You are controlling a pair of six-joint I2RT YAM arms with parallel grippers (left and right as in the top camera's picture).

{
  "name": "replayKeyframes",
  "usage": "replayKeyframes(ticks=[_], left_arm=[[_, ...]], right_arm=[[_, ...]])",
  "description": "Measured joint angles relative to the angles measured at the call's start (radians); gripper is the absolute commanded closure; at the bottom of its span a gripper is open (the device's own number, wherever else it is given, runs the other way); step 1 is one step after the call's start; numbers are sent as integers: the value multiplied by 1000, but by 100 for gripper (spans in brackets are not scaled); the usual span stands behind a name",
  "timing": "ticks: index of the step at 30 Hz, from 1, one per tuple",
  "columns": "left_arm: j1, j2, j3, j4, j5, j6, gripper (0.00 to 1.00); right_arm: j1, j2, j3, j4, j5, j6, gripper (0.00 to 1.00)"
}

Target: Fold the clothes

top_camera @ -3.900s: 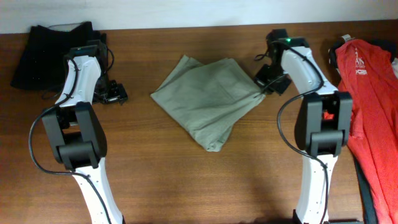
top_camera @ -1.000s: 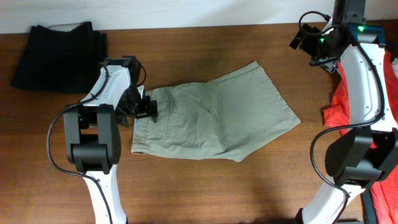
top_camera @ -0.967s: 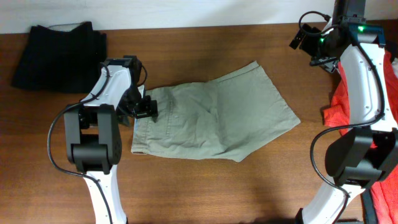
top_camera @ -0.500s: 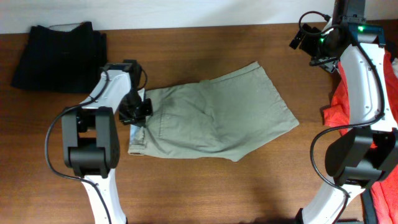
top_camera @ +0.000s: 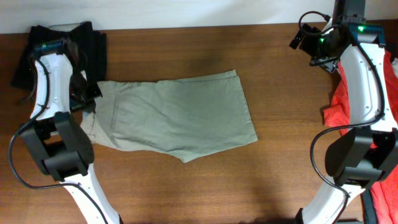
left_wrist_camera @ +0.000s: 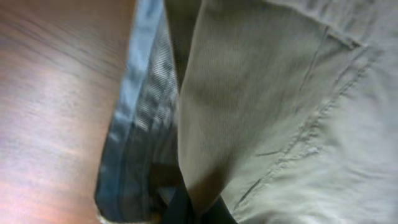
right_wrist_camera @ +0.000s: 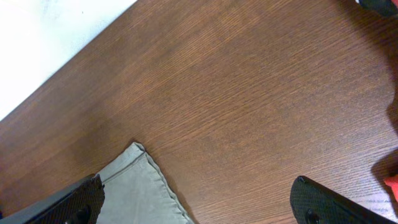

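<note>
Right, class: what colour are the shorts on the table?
Khaki grey-green; the shorts show best in the overhead view.

A brown wooden table (top_camera: 186, 186) fills most of the overhead frame. 1 white strip (top_camera: 186, 12) runs along the top edge, and it also fills the upper left corner of the right wrist view.

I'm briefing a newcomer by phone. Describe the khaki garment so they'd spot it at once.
On the brown wooden table, look at its middle. The shorts are spread there with their left end held up by my left gripper, khaki grey-green, unlike the black garment at the far-left corner and the red T-shirt at the right edge.
</note>
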Motion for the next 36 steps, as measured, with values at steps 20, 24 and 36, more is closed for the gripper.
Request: replayKeyframes(ticks=[20, 24, 36], left_arm=[[-485, -77, 296, -128, -11, -109, 100], [-580, -77, 296, -69, -8, -148, 99], [-734, -77, 196, 164, 0, -199, 99]], right_arm=[[0, 0, 0, 0, 0, 0, 1], [0, 0, 0, 0, 0, 0, 1], [0, 0, 0, 0, 0, 0, 1]])
